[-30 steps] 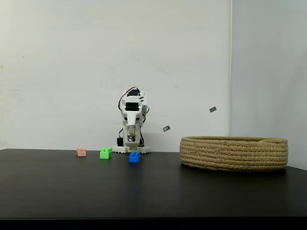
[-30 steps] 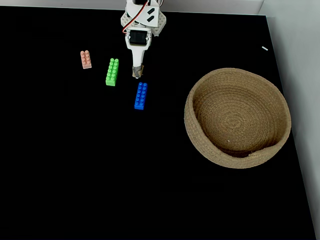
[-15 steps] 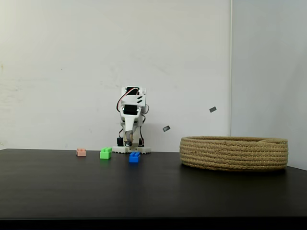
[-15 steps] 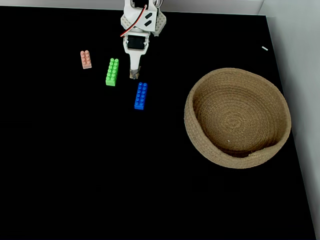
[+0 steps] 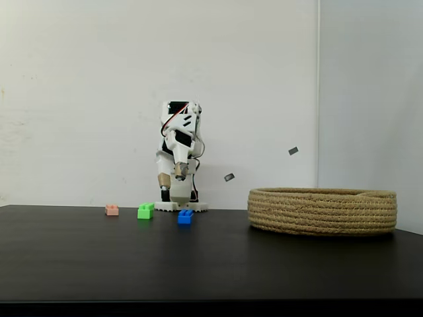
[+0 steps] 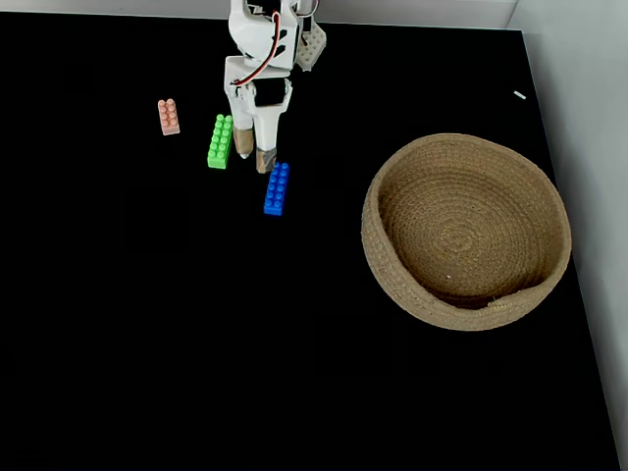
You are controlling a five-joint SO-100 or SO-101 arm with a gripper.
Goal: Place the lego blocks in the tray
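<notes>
Three lego blocks lie on the black table near the arm's base: a pale pink one (image 5: pixel 112 210) (image 6: pixel 169 116), a green one (image 5: pixel 145 211) (image 6: pixel 220 141) and a blue one (image 5: pixel 185 216) (image 6: pixel 277 187). My gripper (image 5: pixel 170 176) (image 6: pixel 252 157) is open and holds nothing. It hangs above the table, over the gap between the green and blue blocks. The tray, a round basket of coiled tan rope (image 5: pixel 322 211) (image 6: pixel 373 211), stands to the right with nothing in it.
The white arm base (image 5: pixel 182 206) stands at the table's back edge against a white wall. Two small grey marks (image 5: pixel 229 177) (image 5: pixel 293 150) are on that wall. The table's right edge (image 6: pixel 579 294) runs close past the basket.
The gripper has risen from near the table, swung slightly towards the green block and opened its fingers. The blocks and the basket have not moved.
</notes>
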